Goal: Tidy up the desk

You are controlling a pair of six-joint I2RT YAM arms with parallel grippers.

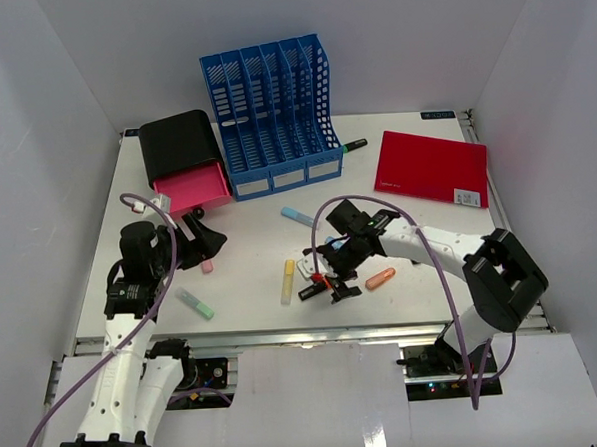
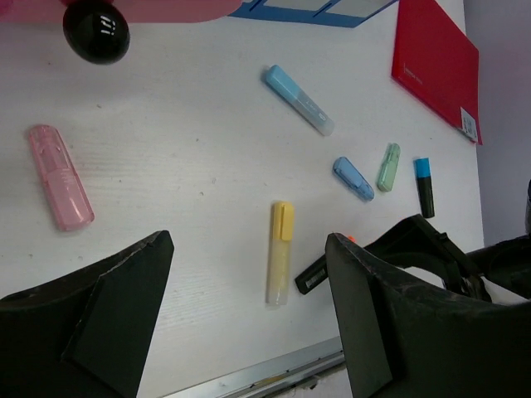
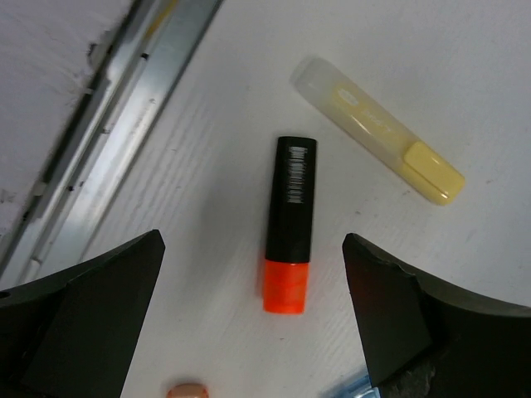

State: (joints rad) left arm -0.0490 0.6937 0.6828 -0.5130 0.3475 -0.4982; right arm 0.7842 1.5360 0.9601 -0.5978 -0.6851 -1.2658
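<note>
1. Along the near edge of the desk (image 1: 259, 241), just behind its silver rail, the right gripper (image 1: 327, 282) hangs over a black marker with an orange cap (image 3: 290, 207). Its fingers (image 3: 99, 307) stand wide apart, one on either side of the marker, and I see no contact.
2. A yellow highlighter (image 3: 382, 133) lies just beside that marker, and an orange highlighter (image 1: 380, 277) lies on the marker's right side.
3. Toward the left edge, the left gripper (image 1: 204, 243) is also spread open with nothing between its fingers (image 2: 108, 307). A pink highlighter (image 2: 60, 176) lies on the desk near it.
4. A green highlighter (image 1: 196, 303) lies near the front left corner, and a light blue highlighter (image 1: 298, 216) lies around the middle of the desk.
5. At the back edge stands a blue file rack (image 1: 273, 110). A black box (image 1: 179, 145) sits at its left with its pink drawer (image 1: 192, 189) pulled out.
6. A red folder (image 1: 431, 168) lies flat in the back right corner.
7. The desk fills the enclosure floor, with the arm bases at its near edge.
</note>
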